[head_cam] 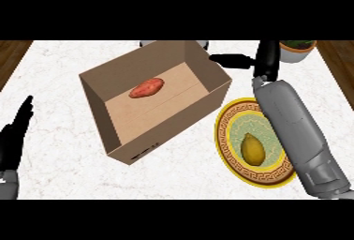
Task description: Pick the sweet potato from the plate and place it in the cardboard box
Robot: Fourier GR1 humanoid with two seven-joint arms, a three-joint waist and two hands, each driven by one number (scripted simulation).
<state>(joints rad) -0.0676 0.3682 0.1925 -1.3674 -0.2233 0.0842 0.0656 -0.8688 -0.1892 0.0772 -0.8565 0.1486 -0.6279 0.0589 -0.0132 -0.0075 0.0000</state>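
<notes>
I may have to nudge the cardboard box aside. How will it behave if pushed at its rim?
The cardboard box is open-topped with thin walls, so the rim would probably flex. It holds only the sweet potato, so it is likely light and would slide or pivot. The sweet potato may roll inside.

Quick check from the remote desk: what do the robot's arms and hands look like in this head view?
The right forearm is a smooth grey casing in rounded segments, wider toward the view's lower edge, ending in a black right robot hand with slim fingers. The left robot hand is black too, with a small grey piece of forearm below it. No cables or markings show.
</notes>
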